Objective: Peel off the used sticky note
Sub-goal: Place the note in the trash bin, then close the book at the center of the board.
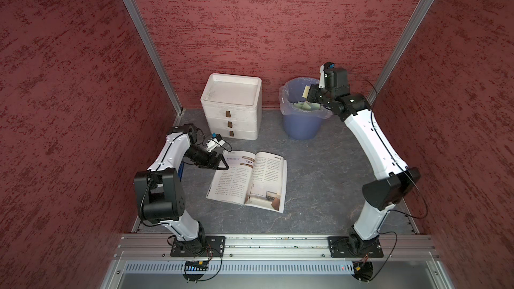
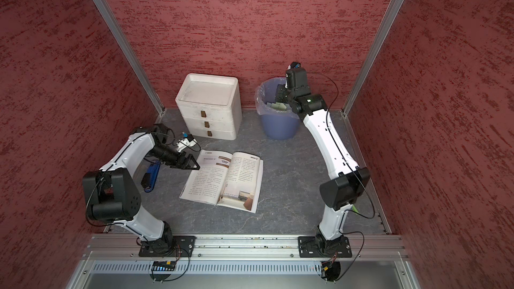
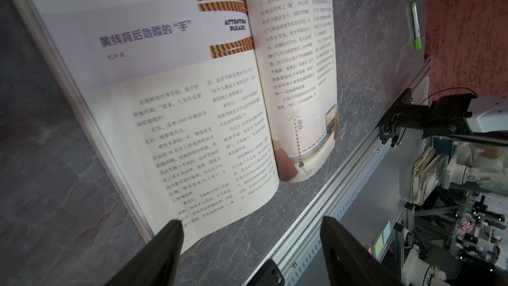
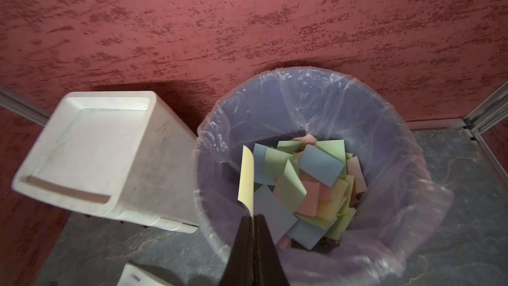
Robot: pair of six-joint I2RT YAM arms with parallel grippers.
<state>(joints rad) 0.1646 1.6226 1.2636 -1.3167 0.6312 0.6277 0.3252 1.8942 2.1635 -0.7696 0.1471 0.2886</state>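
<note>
Over the lined wastebasket (image 4: 275,97) at one o'clock, the right pincer (image 4: 253,217) grips the yellow sticky note (image 4: 245,180), whose adhesive could cling to the pincer on release and stop it dropping; the left pincer (image 3: 251,224) hangs released by the open book (image 1: 250,179).

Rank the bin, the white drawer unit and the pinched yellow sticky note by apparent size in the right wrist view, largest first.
1. bin
2. white drawer unit
3. yellow sticky note, smallest despite being nearest the camera
</note>
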